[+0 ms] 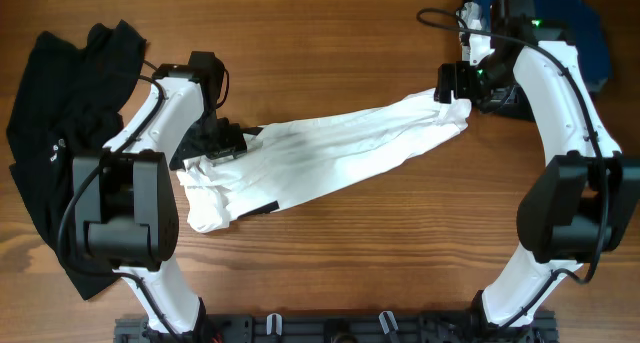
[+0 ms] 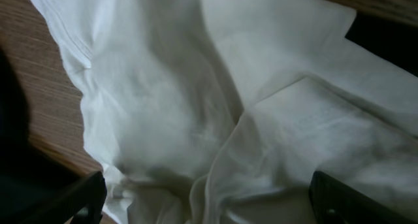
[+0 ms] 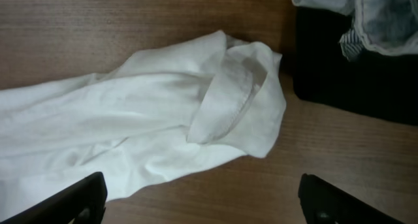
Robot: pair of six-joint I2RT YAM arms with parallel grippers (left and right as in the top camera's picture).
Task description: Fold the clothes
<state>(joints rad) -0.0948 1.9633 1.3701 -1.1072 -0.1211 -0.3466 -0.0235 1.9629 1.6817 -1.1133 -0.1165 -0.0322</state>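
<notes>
White garment (image 1: 330, 148) is lying limp diagonally across the table (image 1: 330, 43); I'm hovering left gripper (image 2: 209, 201) and right gripper (image 3: 209, 201) wide open over its ends, reckoning it's light, floppy cloth, best pinched at the edges.

The white piece of clothing (image 1: 330, 153) lies long and stretched across the middle of the tabletop (image 1: 350, 43). It slants from low on the left to higher on the right. It is wrinkly and bunched up, not flat. Its left end is wide and lumpy, with soft folds piled on each other. Its right end is thinner, and there an edge is flipped over into a little flap. A thin dark strip shows along its lower left edge. The black clothes (image 1: 50, 133) lie in a loose, messy heap at the far left side. A blue cloth (image 1: 585, 28) sits bunched in the top right corner.
</notes>
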